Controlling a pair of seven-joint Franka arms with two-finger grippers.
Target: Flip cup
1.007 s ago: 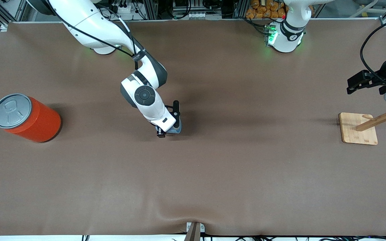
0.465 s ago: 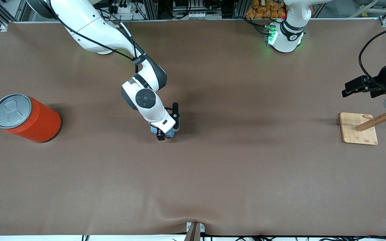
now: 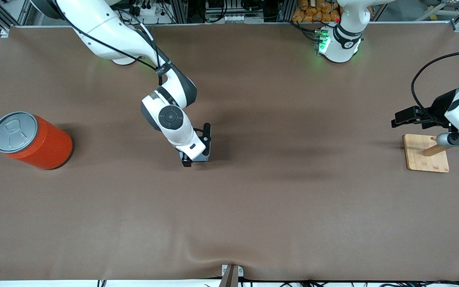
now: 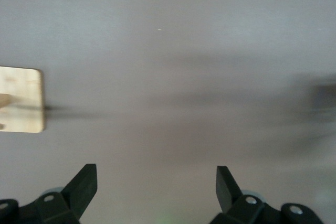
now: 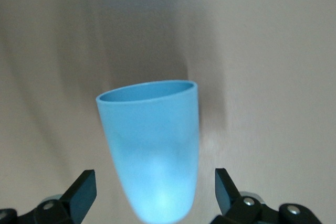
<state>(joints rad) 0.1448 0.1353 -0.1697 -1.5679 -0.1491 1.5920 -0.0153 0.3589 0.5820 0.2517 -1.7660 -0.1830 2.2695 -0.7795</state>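
The light-blue cup [image 5: 152,150] sits between the fingers of my right gripper [image 5: 155,182]. Its narrow closed end is nearest the wrist and its wide rim points away. The black fingers [image 5: 84,184] stand apart from its sides, so the gripper is open and not touching it. In the front view my right gripper [image 3: 197,153] is low over the middle of the table, and only a sliver of the cup [image 3: 203,158] shows under the hand. My left gripper [image 3: 397,119] hangs open and empty [image 4: 156,182] beside the wooden stand.
A large red-orange can [image 3: 30,141] with a grey lid stands at the right arm's end of the table. A wooden stand with a flat base [image 3: 426,157] and slanted pegs sits at the left arm's end; its base [image 4: 21,99] shows in the left wrist view.
My right gripper has opened and let go of the cup, and its hand has shifted slightly toward the right arm's end. The left arm has swung in over the wooden stand.
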